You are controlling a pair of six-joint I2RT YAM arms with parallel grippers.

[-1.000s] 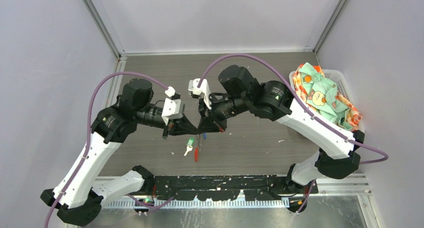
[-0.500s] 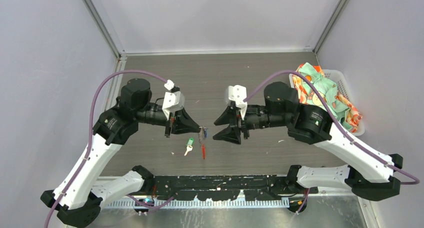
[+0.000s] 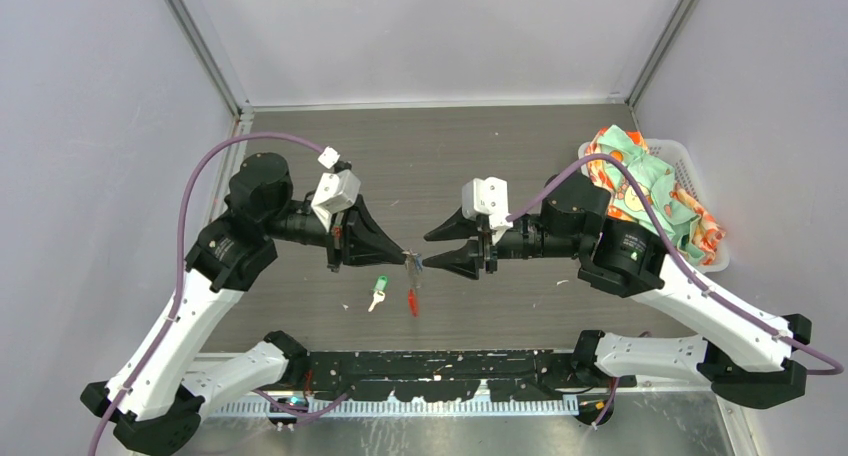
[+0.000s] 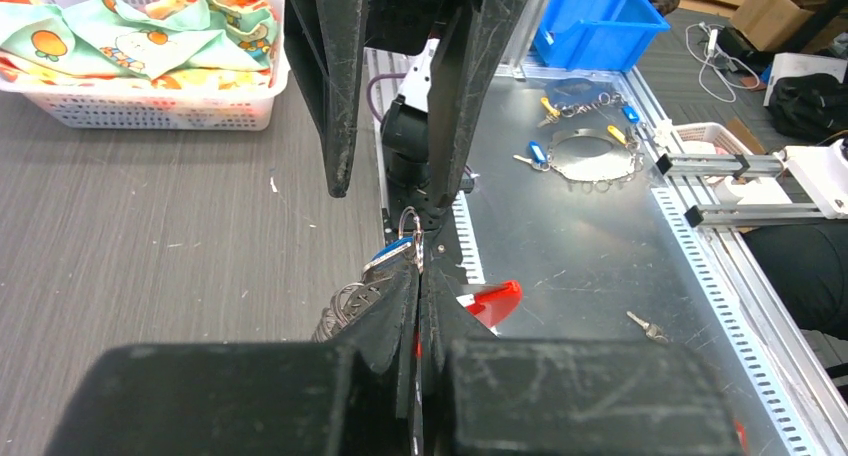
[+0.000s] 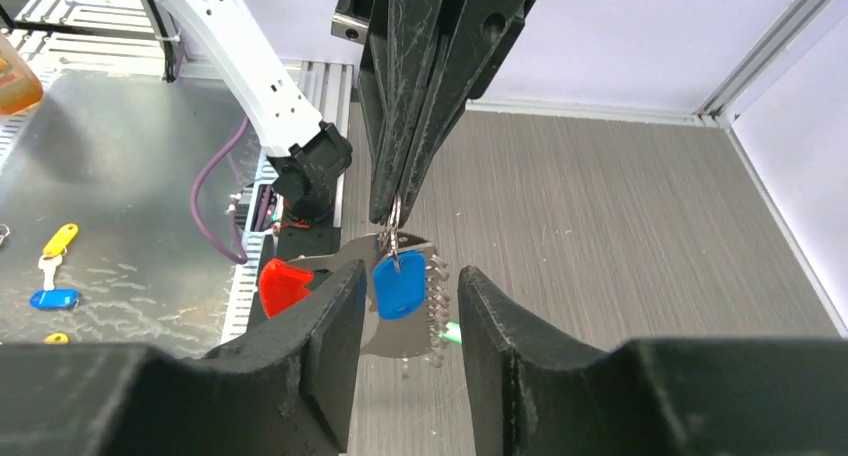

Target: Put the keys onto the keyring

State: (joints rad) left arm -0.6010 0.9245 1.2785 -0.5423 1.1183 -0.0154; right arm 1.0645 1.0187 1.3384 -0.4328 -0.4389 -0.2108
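My left gripper [image 3: 405, 256] is shut on the keyring [image 3: 411, 276] and holds it above the table; the silver chain and red loop [image 3: 412, 301] hang below. In the left wrist view its shut tips [image 4: 417, 274] pinch a small ring carrying a blue-headed key [image 4: 393, 252], with the chain [image 4: 345, 306] to the left and the red loop [image 4: 495, 301] to the right. My right gripper [image 3: 428, 252] is open and faces the left one. In the right wrist view [image 5: 412, 271] its jaws stand either side of the blue key [image 5: 400, 284] without touching it. A green-headed key [image 3: 379, 288] lies on the table.
A white basket [image 3: 700, 191] full of patterned cloth stands at the table's right edge, also in the left wrist view [image 4: 150, 111]. The black rail [image 3: 450, 361] runs along the near edge. The two arms' fingertips nearly meet at mid-table.
My right arm pulled back to the right, turned level and opened, and now closes in on the hanging keyring. My left gripper shifted slightly right with the keyring.
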